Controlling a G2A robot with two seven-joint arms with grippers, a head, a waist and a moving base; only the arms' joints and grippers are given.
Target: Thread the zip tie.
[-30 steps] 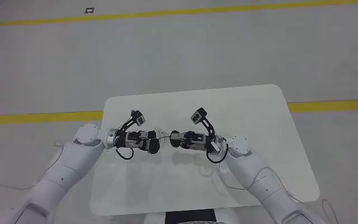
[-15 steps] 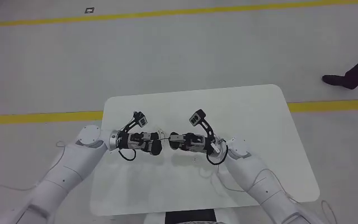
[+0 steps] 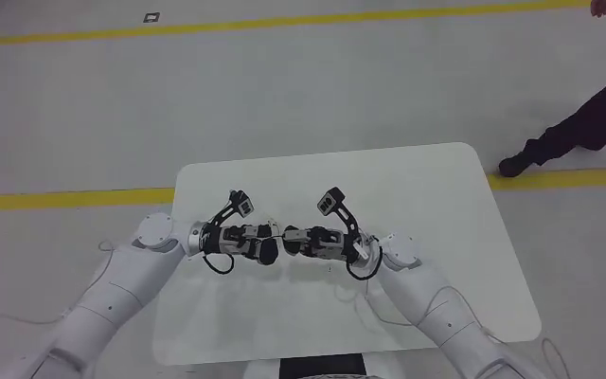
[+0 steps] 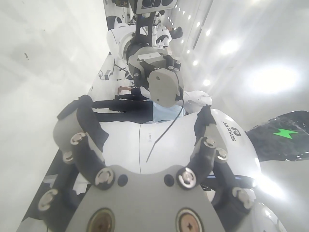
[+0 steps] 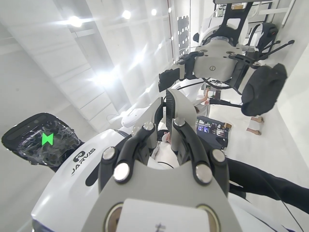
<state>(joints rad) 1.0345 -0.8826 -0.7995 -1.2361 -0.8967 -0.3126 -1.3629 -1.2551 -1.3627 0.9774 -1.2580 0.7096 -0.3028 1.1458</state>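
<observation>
My right gripper (image 4: 166,90) is closed on the zip tie (image 4: 166,127). In the left wrist view the black strap comes out at the edge of the grey finger pad and runs as one thin, slightly bent line toward my other hand. In the right wrist view the two grey fingers (image 5: 179,112) stand close together with only a narrow slit between them; the strap itself I cannot make out there.

My left gripper (image 4: 142,108) is wide open. Its two black padded fingers (image 4: 83,124) stand well apart, and the free end of the zip tie lies in the space between them, touching neither finger and ending near the grey palm plate. I cannot tell from the pictures where the head of the zip tie is.

In the top view both grippers point at each other, tip to tip and nearly meeting, above the middle part of the white table (image 3: 426,189). Nothing stands between the two grippers except the strap. On the grey floor a yellow line (image 3: 85,199) runs behind the table on both sides.
</observation>
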